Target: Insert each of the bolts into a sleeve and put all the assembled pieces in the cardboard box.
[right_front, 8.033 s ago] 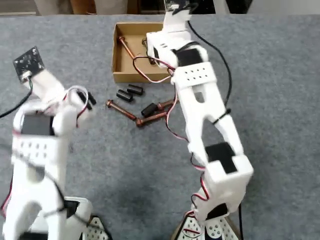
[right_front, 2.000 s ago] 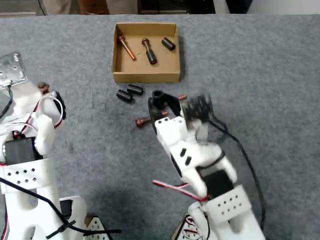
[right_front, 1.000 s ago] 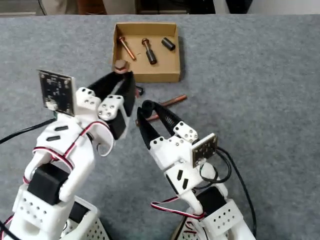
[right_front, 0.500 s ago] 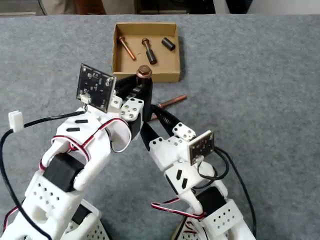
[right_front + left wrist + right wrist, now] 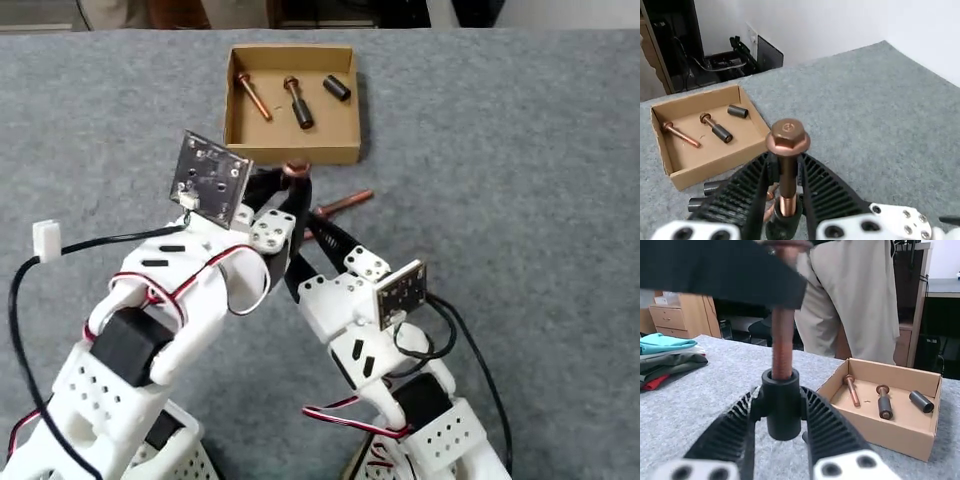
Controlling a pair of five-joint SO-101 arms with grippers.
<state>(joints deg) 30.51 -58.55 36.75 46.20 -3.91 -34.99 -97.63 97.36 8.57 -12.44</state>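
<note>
A grey felt-covered worktop (image 5: 520,150) stands in a room with a white wall (image 5: 840,25) and a wooden drawer unit (image 5: 675,320). Toward its far edge lies the cardboard box (image 5: 335,153), holding a bare bolt (image 5: 252,95), a sleeved bolt (image 5: 298,103) and a loose sleeve (image 5: 337,87). Near the box, the left gripper (image 5: 784,170) pinches an upright bolt (image 5: 787,135), head up. The right gripper (image 5: 782,400) clamps a black sleeve (image 5: 782,415), with the bolt's shank entering its top. Another bolt (image 5: 342,203) lies on the worktop beside them. Since half a second ago, the left gripper has lowered its bolt toward the sleeve; the right arm has kept still.
</note>
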